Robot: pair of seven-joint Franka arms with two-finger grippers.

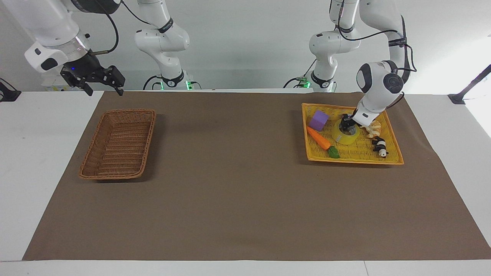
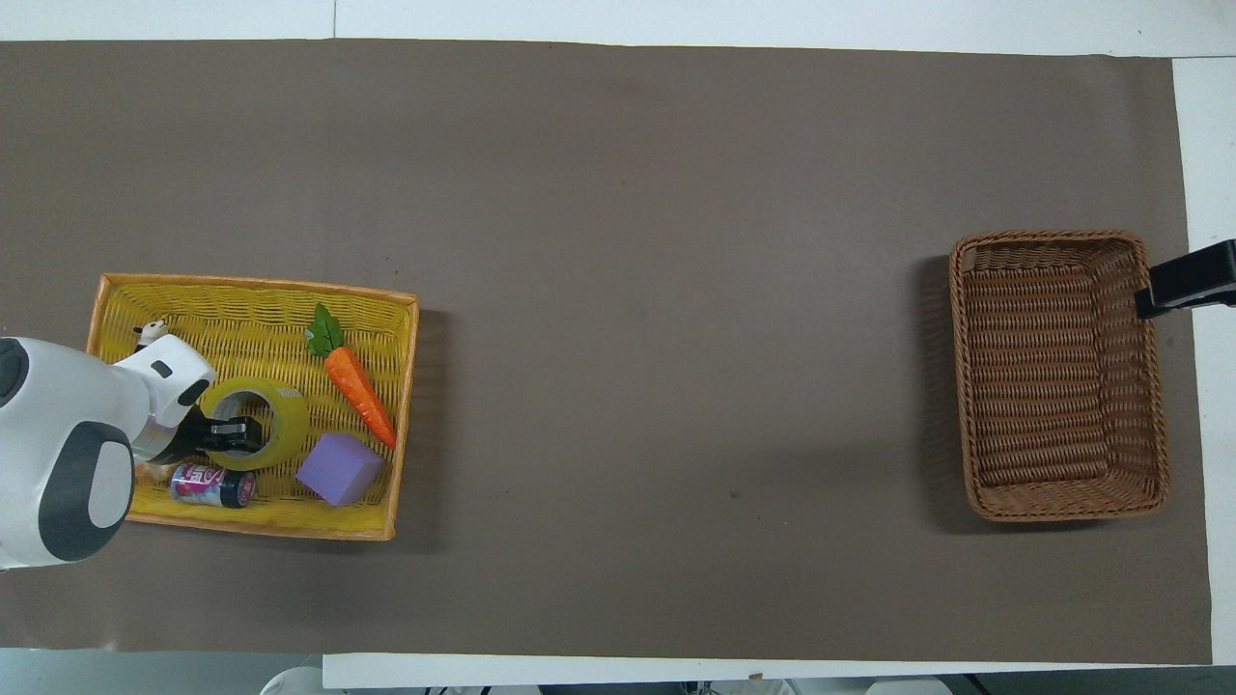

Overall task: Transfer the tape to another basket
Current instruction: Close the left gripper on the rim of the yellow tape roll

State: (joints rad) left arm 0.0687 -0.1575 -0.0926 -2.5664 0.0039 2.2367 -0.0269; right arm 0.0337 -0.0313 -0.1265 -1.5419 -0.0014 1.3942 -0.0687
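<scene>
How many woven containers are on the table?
2. The yellow woven tray lies toward the left arm's end of the table and holds the tape roll; the brown wicker basket lies toward the right arm's end. No others are visible.

My left wrist hides part of the tape [image 2: 275, 417] and pastry [image 2: 147, 472] (fingertip spacing there is unreadable).
</scene>
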